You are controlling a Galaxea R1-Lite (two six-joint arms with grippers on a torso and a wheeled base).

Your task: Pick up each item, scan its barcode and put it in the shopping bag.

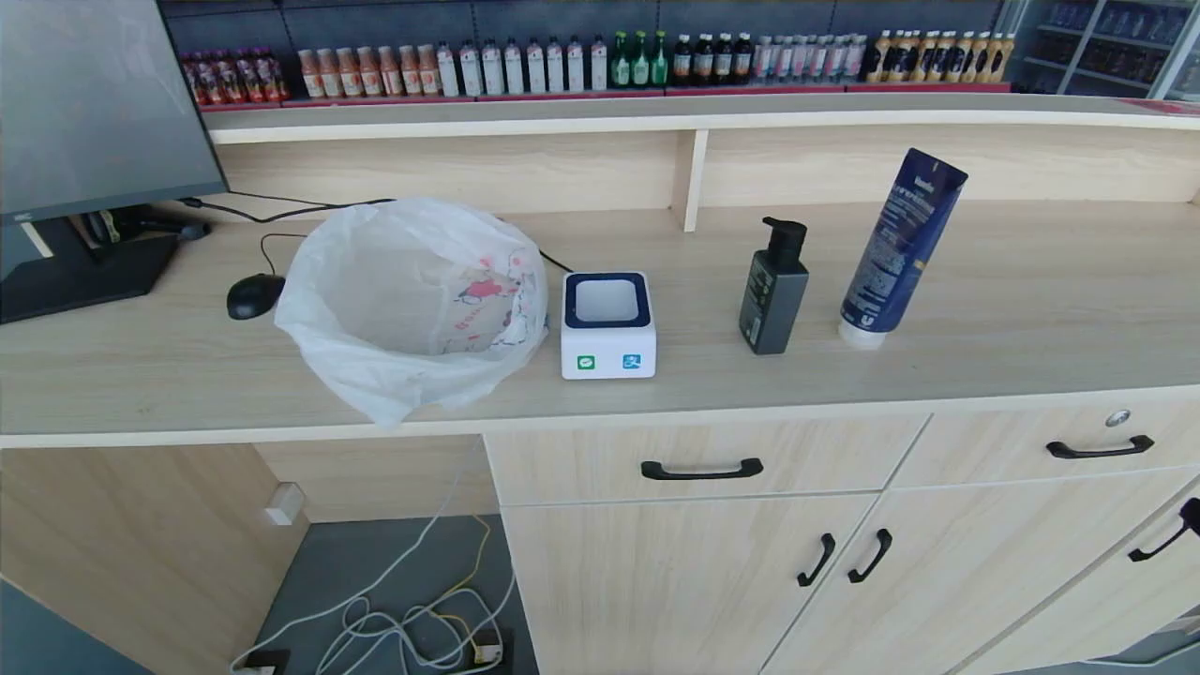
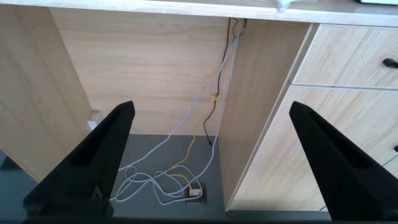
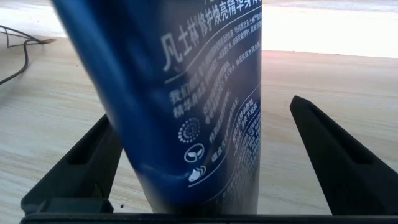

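Both items stood on the counter, seemingly unscanned and unbagged.
The tall dark-blue plastic tube (image 1: 898, 248) stood far right, between the released, wide-spread fingers of the right gripper (image 3: 202, 112). Leftward came the dark-grey pump bottle (image 1: 773, 291), the white box scanner (image 1: 607, 323) and the white plastic shopping bag (image 1: 375, 375). The left gripper (image 2: 211, 109) hung released.

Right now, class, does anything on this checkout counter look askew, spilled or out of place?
The blue tube stands on its cap and leans markedly, while the pump bottle beside it stands nearly straight. The shopping bag sags over the front edge of the counter. Nothing looks spilled or damaged.
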